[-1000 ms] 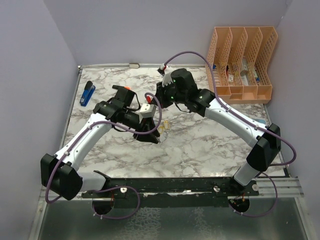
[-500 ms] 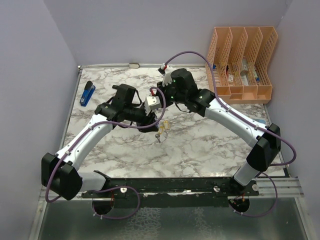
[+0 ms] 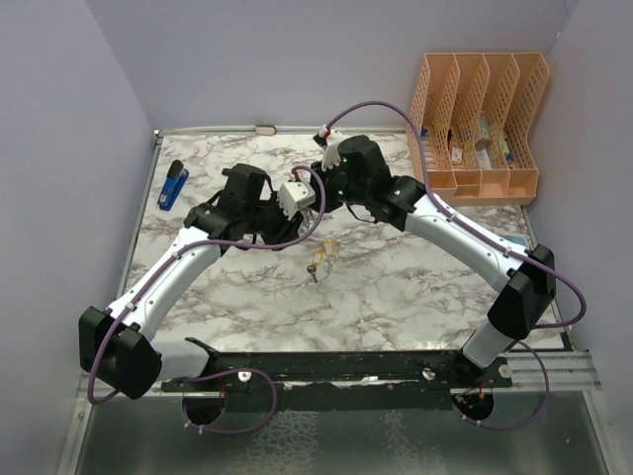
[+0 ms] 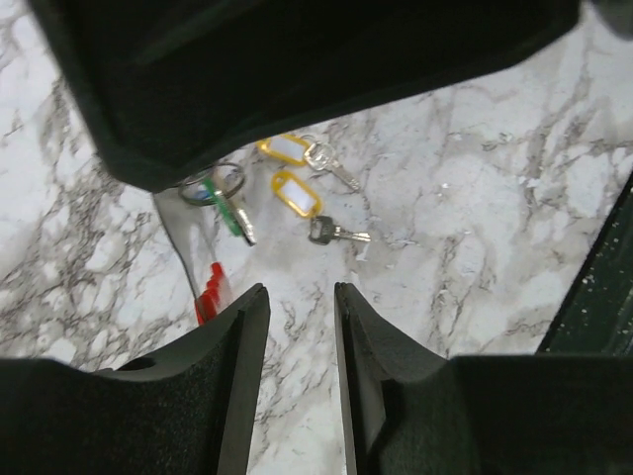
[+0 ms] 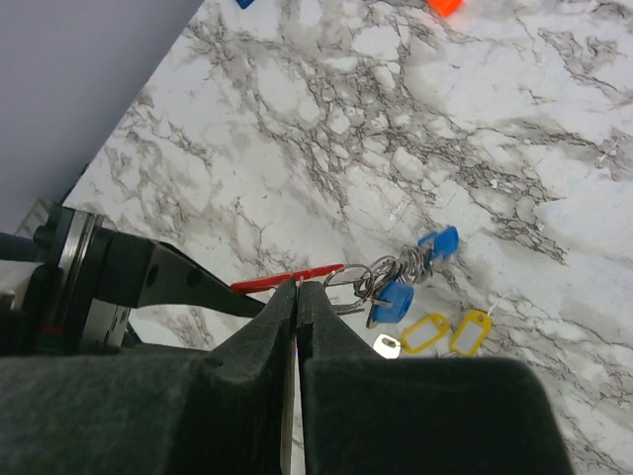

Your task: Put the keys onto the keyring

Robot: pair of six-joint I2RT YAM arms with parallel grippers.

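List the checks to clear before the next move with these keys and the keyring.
1. Right pincer shut on the keyring at its red side: ok.
2. Left pincer open and empty: ok.
3. Yellow-tagged keys on the keyring: not ok, both lie loose on the marble table.
4. Blue-tagged keys threaded on the keyring: cannot tell, they bunch right beside it.
5. Green-tagged key threaded: cannot tell.

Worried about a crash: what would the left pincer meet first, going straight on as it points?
Probably the white marble tabletop, close to the nearer yellow-tagged metal key; depth is unclear.
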